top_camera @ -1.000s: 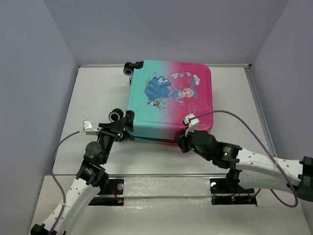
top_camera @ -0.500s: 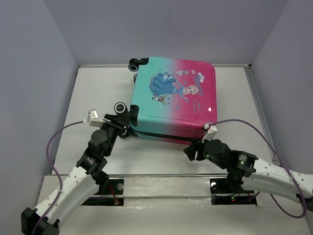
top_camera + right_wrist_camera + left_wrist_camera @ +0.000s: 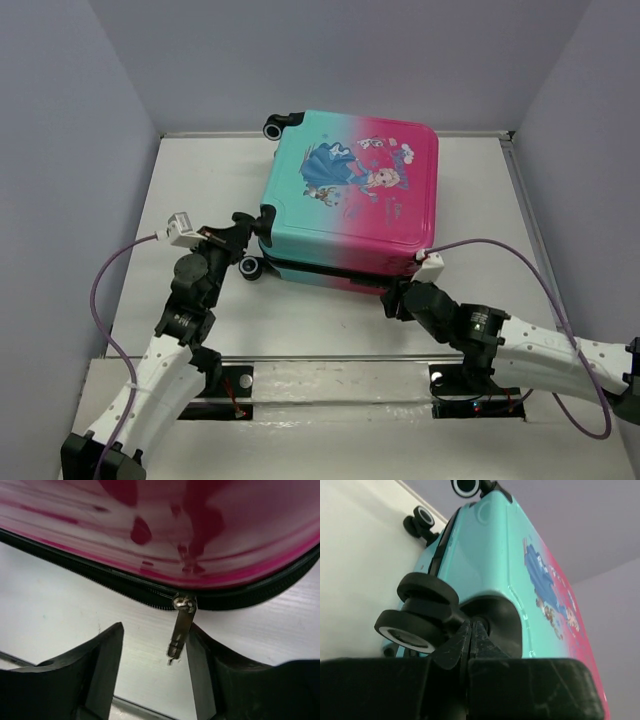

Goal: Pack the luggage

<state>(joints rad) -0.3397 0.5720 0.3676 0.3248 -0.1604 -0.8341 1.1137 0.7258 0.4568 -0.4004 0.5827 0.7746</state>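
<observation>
The luggage point(image 3: 350, 190) lies flat with its lid up on the white table, teal on the left, pink on the right, the princess picture facing up. My left gripper point(image 3: 252, 228) is shut at the near-left corner, its tips point(image 3: 471, 626) against the black wheel mount beside a castor wheel point(image 3: 410, 625), with nothing visible between them. At the near pink edge my right gripper point(image 3: 395, 298) is open. In the right wrist view the metal zip pull point(image 3: 179, 630) hangs between its fingers point(image 3: 155, 630), close to the right finger point(image 3: 200, 650). The pink shell point(image 3: 200, 530) fills the top.
The white table point(image 3: 190, 180) is boxed in by grey walls on the left, back and right. Another castor point(image 3: 272, 127) sticks out at the far-left corner. A purple cable point(image 3: 110, 290) loops off the left arm, another point(image 3: 540, 280) off the right. A metal rail point(image 3: 330, 357) crosses the near edge.
The left gripper has closed at the wheel corner. The right gripper, shut a second ago, has opened around the zip pull. The luggage has shifted slightly right and back.
</observation>
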